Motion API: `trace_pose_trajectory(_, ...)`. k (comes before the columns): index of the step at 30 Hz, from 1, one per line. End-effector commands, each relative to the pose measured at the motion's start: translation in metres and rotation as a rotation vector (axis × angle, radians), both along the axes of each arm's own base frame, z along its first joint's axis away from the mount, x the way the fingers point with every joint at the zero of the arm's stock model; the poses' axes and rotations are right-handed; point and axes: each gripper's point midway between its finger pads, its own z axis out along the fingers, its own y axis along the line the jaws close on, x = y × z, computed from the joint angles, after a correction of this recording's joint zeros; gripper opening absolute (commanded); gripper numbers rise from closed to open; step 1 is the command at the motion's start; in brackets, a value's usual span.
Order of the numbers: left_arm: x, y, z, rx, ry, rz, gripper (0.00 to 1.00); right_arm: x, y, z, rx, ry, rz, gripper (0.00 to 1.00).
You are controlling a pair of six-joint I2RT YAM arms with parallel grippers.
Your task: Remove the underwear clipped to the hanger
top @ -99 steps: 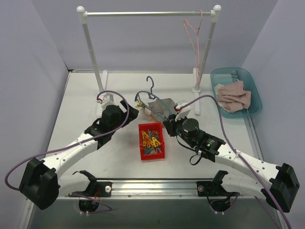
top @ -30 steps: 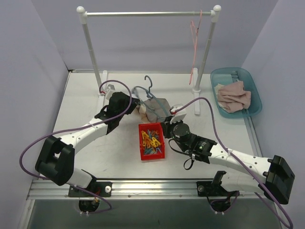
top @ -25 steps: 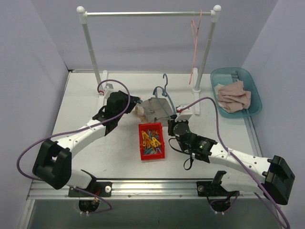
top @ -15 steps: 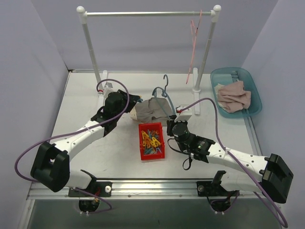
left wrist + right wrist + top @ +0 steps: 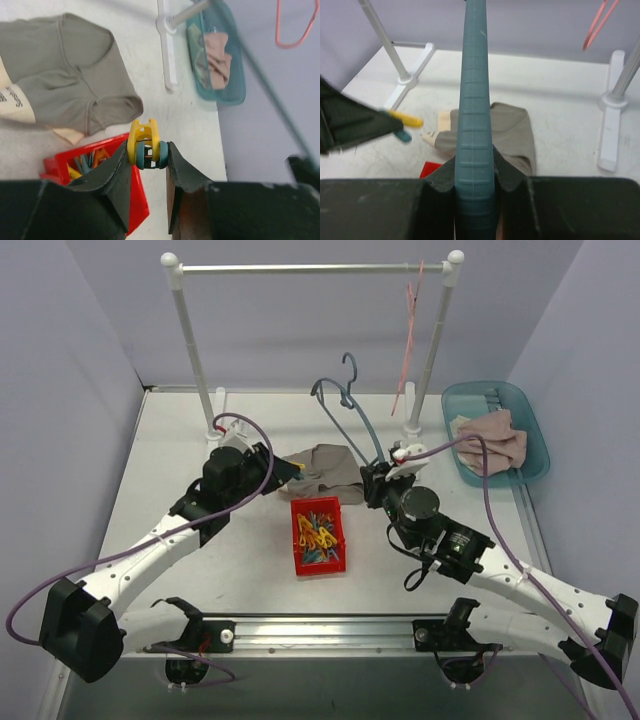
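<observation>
You are most of the way through: the underwear [image 5: 328,462] lies loose and crumpled on the desk [image 5: 180,440], just beyond the far edge of the red bin [image 5: 318,569], and nothing ties it to the hanger [image 5: 352,425] any more. Your left gripper [image 5: 147,150] sits at the underwear's left edge with its jaws pinching 1 yellow-and-teal clip [image 5: 144,135], held clear of the fabric. Your right gripper [image 5: 474,167] has its jaws clamped on the hanger's blue bar, and the hanger stands raised off the desk, its hook toward the far side. From these views you cannot tell whether a 2nd clip is hidden in the folds, though none shows on the cloth. What looks left to you is tidying: dropping the clip among the others in the red bin, finding a place for the hanger, and perhaps moving the garment to the teal basket [image 5: 475,400] at the far right.
</observation>
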Motion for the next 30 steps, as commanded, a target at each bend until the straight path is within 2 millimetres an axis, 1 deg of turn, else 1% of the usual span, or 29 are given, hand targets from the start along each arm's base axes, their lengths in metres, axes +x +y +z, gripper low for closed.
trace_pose_trajectory(1, -0.032, -0.013, -0.007, 0.056, -0.041, -0.167, 0.02, 0.025, -0.003, 0.068, -0.002, -0.099, -0.068, 0.0)
trace_pose_trajectory(2, -0.036, -0.017, -0.005, 0.057, -0.052, -0.187, 0.02, 0.043, -0.005, 0.07, -0.019, -0.087, -0.096, 0.0)
trace_pose_trajectory(3, -0.042, -0.023, -0.003, 0.069, -0.07, -0.222, 0.02, 0.05, 0.0, 0.076, -0.017, -0.087, -0.072, 0.0)
trace_pose_trajectory(4, -0.047, -0.029, 0.001, 0.075, -0.086, -0.256, 0.03, 0.058, -0.002, 0.1, 0.006, -0.116, -0.084, 0.0)
trace_pose_trajectory(5, -0.051, -0.033, 0.0, 0.093, -0.084, -0.277, 0.03, 0.072, -0.003, 0.098, -0.016, -0.108, -0.102, 0.0)
trace_pose_trajectory(6, -0.056, -0.036, -0.004, 0.131, -0.083, -0.301, 0.02, 0.078, -0.005, 0.104, -0.042, -0.123, -0.114, 0.0)
trace_pose_trajectory(7, -0.064, -0.044, -0.008, 0.16, -0.085, -0.328, 0.02, 0.082, -0.003, 0.114, -0.041, -0.138, -0.107, 0.0)
trace_pose_trajectory(8, -0.069, -0.047, -0.01, 0.195, -0.077, -0.342, 0.03, 0.088, -0.001, 0.127, -0.04, -0.156, -0.104, 0.0)
trace_pose_trajectory(9, -0.073, -0.049, -0.013, 0.23, -0.084, -0.355, 0.03, 0.094, -0.004, 0.136, -0.039, -0.17, -0.113, 0.0)
trace_pose_trajectory(10, -0.077, -0.054, -0.019, 0.258, -0.079, -0.364, 0.02, 0.096, -0.001, 0.139, -0.043, -0.168, -0.088, 0.0)
trace_pose_trajectory(11, -0.081, -0.054, -0.024, 0.28, -0.064, -0.371, 0.03, 0.102, 0.001, 0.149, -0.036, -0.177, -0.087, 0.0)
trace_pose_trajectory(13, -0.082, -0.053, -0.036, 0.323, -0.03, -0.362, 0.02, 0.106, 0.0, 0.151, -0.053, -0.169, -0.086, 0.0)
trace_pose_trajectory(14, -0.09, -0.052, -0.045, 0.357, 0.0, -0.377, 0.03, 0.109, 0.001, 0.15, -0.059, -0.165, -0.085, 0.0)
trace_pose_trajectory(15, -0.092, -0.053, -0.047, 0.373, 0.013, -0.378, 0.02, 0.11, 0.0, 0.153, -0.059, -0.166, -0.087, 0.0)
trace_pose_trajectory(16, -0.09, -0.05, -0.056, 0.418, 0.028, -0.352, 0.03, 0.111, -0.001, 0.152, -0.062, -0.166, -0.09, 0.0)
trace_pose_trajectory(17, -0.096, -0.048, -0.066, 0.462, 0.054, -0.362, 0.03, 0.113, -0.003, 0.152, -0.066, -0.164, -0.094, 0.0)
trace_pose_trajectory(18, -0.096, -0.047, -0.069, 0.488, 0.06, -0.355, 0.03, 0.115, -0.004, 0.154, -0.065, -0.165, -0.097, 0.0)
trace_pose_trajectory(19, -0.092, -0.044, -0.08, 0.534, 0.082, -0.334, 0.03, 0.118, -0.008, 0.154, -0.063, -0.164, -0.108, 0.0)
trace_pose_trajectory(22, -0.086, -0.042, -0.1, 0.602, 0.108, -0.327, 0.03, 0.123, -0.011, 0.157, -0.053, -0.155, -0.1, 0.0)
trace_pose_trajectory(24, -0.082, -0.044, -0.104, 0.62, 0.11, -0.327, 0.09, 0.13, -0.014, 0.157, -0.055, -0.147, -0.103, 0.0)
trace_pose_trajectory(25, -0.079, -0.047, -0.107, 0.63, 0.115, -0.325, 0.13, 0.131, -0.015, 0.161, -0.053, -0.152, -0.105, 0.0)
trace_pose_trajectory(26, -0.077, -0.049, -0.106, 0.628, 0.111, -0.325, 0.3, 0.135, -0.017, 0.163, -0.054, -0.154, -0.111, 0.0)
trace_pose_trajectory(27, -0.077, -0.05, -0.107, 0.631, 0.116, -0.328, 0.39, 0.138, -0.019, 0.164, -0.056, -0.153, -0.115, 0.0)
trace_pose_trajectory(28, -0.075, -0.052, -0.106, 0.634, 0.117, -0.326, 0.47, 0.139, -0.018, 0.171, -0.048, -0.165, -0.101, 0.0)
trace_pose_trajectory(29, -0.076, -0.052, -0.106, 0.636, 0.121, -0.324, 0.66, 0.145, -0.022, 0.17, -0.05, -0.162, -0.111, 0.0)
trace_pose_trajectory(30, -0.075, -0.052, -0.104, 0.632, 0.117, -0.316, 0.73, 0.147, -0.023, 0.173, -0.048, -0.165, -0.11, 0.0)
